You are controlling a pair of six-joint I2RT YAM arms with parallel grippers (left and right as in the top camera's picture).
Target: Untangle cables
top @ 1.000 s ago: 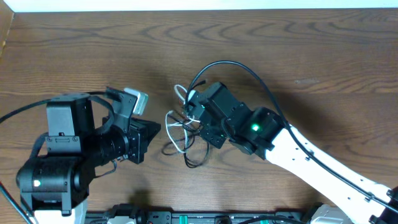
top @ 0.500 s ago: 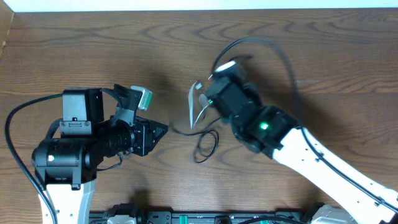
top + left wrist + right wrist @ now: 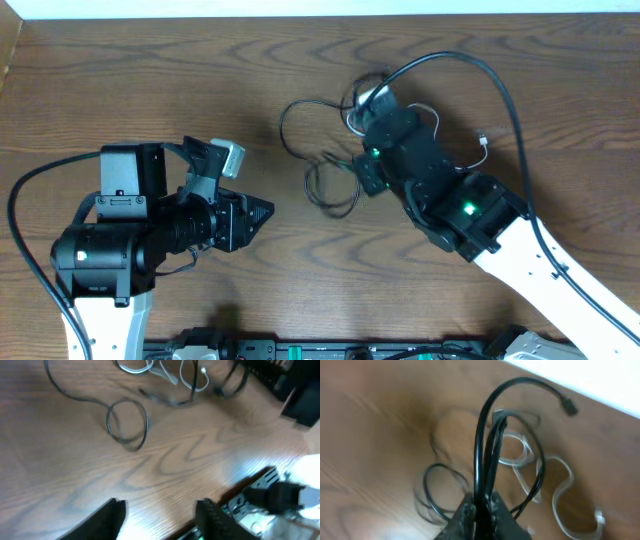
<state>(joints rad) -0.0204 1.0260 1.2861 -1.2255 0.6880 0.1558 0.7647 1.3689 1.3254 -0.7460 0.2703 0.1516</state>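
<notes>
While the right gripper (image 3: 480, 510) clamps the black cable (image 3: 481, 440) at the frame's bottom centre, it should lift slowly so the loops slide free; the left gripper (image 3: 162, 520) sits about half open. Black loops sprawl mid-frame overhead, the white cable (image 3: 559, 485) apparently threaded through them.
</notes>
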